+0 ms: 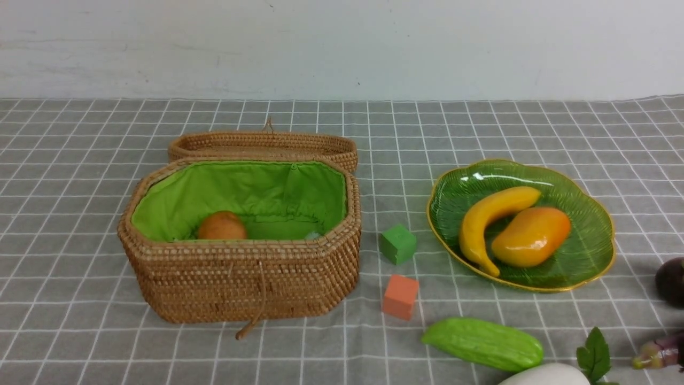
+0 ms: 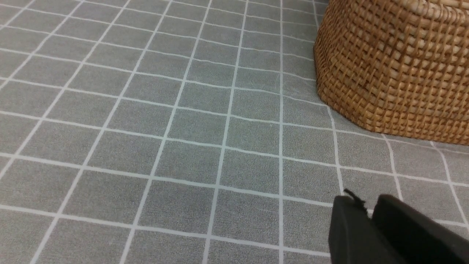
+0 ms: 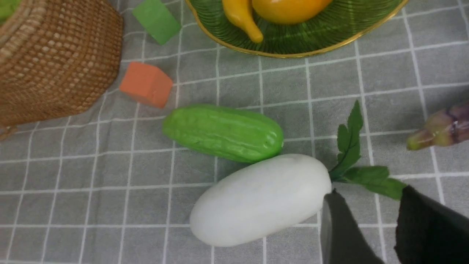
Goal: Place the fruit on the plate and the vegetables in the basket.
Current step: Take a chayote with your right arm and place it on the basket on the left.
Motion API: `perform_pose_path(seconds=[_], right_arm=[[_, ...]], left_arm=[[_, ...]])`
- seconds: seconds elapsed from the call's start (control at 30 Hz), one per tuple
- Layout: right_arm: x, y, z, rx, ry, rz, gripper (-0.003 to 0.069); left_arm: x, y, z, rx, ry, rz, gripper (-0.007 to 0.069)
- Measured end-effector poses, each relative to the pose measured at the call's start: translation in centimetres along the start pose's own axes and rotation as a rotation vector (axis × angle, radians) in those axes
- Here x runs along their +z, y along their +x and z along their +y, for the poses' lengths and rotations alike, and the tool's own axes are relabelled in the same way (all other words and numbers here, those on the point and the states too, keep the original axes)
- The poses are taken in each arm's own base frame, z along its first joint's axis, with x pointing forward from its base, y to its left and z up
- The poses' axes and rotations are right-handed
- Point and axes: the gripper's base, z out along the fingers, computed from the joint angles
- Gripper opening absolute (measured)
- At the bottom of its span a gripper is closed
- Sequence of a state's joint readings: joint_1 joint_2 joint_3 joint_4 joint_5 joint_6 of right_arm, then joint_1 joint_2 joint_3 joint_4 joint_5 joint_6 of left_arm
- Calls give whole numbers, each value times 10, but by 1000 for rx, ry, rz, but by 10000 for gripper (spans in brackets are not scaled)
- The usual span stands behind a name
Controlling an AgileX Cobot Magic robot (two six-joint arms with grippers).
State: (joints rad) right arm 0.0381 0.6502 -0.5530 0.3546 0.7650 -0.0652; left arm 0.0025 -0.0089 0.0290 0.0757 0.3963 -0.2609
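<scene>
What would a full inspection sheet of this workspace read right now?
Surface: grey checked cloth, lying flat.
Job's things: basket open, potato inside; banana and mango on plate; mangosteen, gourd, white vegetable and eggplant lie on the cloth.
Clutter: green cube and orange cube between basket and plate.
Grippers: left gripper shut, empty; right gripper open, empty, beside white vegetable.
Cables: nothing seen.
Surroundings: white wall behind.

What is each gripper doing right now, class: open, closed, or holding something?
Left gripper: closed, fingers together, nothing held.
Right gripper: open, empty, close to the white vegetable.
</scene>
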Motion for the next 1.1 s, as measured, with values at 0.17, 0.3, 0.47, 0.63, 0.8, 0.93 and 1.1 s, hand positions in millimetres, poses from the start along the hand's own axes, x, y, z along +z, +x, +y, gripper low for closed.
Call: perform_pose_path(seconds=[0.17, 0.3, 0.47, 0.63, 0.8, 0.93, 1.1], right_arm=[[1, 4, 13, -73, -86, 32, 242], [11, 4, 17, -119, -110, 80, 243], [27, -2, 17, -198, -78, 226, 276], [44, -28, 18, -309, -23, 312, 382], [74, -51, 22, -446, -52, 373, 528], [96, -58, 24, -488, -93, 417, 609], [127, -65, 37, -608, -168, 471, 640]], left_arm=[[0, 0, 0, 0, 0, 0, 92], [0, 0, 0, 0, 0, 0, 95], [0, 0, 0, 1, 0, 0, 102], [0, 0, 0, 1, 0, 0, 106], [0, 0, 0, 1, 0, 0, 108], [0, 0, 0, 1, 0, 0, 109], [0, 0, 0, 1, 0, 0, 109]])
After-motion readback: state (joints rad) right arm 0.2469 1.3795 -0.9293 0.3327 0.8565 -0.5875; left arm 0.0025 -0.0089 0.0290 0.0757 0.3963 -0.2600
